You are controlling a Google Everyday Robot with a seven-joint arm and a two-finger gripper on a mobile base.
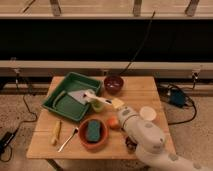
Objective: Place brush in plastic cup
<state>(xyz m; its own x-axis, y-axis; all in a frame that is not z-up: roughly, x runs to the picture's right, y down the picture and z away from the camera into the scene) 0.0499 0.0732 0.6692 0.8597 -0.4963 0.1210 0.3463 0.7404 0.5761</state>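
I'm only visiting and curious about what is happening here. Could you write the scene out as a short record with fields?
Arm tip: gripper over the table, just right of the plastic cup
Tool: brush slanting above the plastic cup, one end at the gripper, not yet inside
Left side: green tray
Behind cup: dark red bowl
In front: orange bowl holding a green sponge
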